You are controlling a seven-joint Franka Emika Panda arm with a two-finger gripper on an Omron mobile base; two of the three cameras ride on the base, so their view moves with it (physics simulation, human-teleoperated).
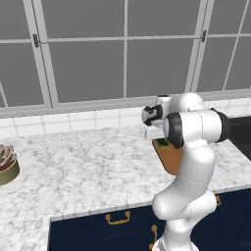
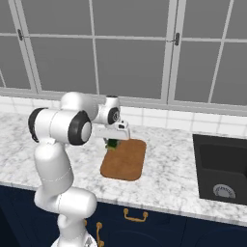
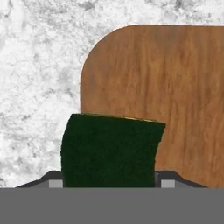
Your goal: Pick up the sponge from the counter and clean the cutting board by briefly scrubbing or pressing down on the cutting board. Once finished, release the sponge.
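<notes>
gripping the sponge (image 3: 109, 148) between its two fingers, the gripper (image 3: 109, 181) sits at the bottom centre of the hand view, a dark tip showing on either side of the dark green block. the sponge overlaps the left edge of the board (image 3: 166, 96) in that view, with marbled counter (image 3: 35, 78) to the left and along the top. in the right base view the gripper (image 2: 113, 140) hangs at frame centre over the board's (image 2: 126, 161) upper left corner, a bit of green sponge (image 2: 113, 144) below the hand. a black sink (image 2: 222, 166) lies at the right, well apart from the board. in the left base view the arm hides most of the board (image 1: 169, 156), and a bowl (image 1: 7, 166) sits at the far left edge.
</notes>
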